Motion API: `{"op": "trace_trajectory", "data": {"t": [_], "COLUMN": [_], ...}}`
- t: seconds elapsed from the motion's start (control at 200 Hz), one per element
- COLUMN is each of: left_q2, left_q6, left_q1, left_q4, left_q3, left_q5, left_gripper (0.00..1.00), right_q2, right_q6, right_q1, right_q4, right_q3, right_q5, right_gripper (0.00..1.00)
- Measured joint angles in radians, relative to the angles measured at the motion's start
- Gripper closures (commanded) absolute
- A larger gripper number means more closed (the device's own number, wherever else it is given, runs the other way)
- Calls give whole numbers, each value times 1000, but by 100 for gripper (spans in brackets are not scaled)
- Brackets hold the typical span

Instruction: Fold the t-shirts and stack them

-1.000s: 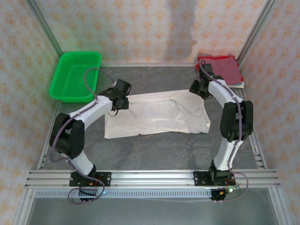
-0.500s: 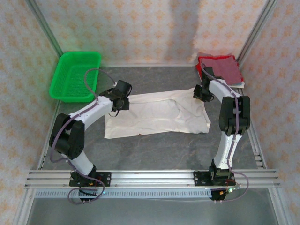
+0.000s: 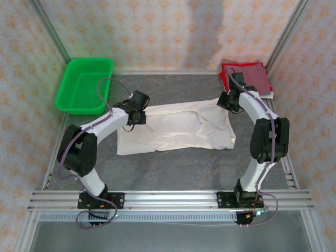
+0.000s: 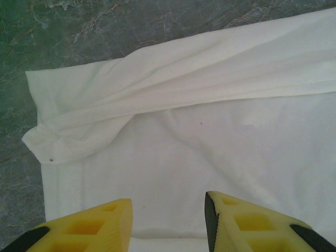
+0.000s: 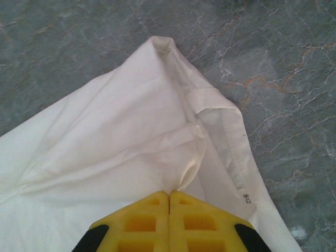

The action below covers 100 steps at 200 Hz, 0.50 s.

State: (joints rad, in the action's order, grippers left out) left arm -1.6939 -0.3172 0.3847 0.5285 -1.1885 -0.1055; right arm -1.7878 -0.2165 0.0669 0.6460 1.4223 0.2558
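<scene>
1. The white t-shirt point(image 3: 176, 128) lay flat on the table point(image 3: 173, 163); the dark red t-shirt point(image 3: 252, 76) sat folded in the far right corner.
2. The left gripper point(image 4: 168, 220) hovered, fingers spread, above the white cloth.
3. The right gripper point(image 5: 169, 202) hovered, shut and empty, above the white t-shirt.

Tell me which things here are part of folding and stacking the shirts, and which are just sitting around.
Part of the job: white t-shirt, spread out; dark red t-shirt, folded, far right corner; left gripper, open over the white t-shirt; right gripper, shut and empty above its cloth.
Just lying about: green basket, far left corner.
</scene>
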Motion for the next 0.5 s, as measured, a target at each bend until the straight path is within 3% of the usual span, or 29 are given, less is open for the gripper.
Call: {"op": "trace_trajectory", "data": {"t": [0.5], "left_q2": [-1], "left_q6": [-7], "left_q1": [0], "left_q4": [-2], "left_q3": [50], "left_q5": [-20], "left_gripper": [59], "right_q2": [284], "right_q6": [58], "right_q1": [166], "right_q4": [31], "right_q3": [-233], "right_q5": [-77], "right_gripper": [100]}}
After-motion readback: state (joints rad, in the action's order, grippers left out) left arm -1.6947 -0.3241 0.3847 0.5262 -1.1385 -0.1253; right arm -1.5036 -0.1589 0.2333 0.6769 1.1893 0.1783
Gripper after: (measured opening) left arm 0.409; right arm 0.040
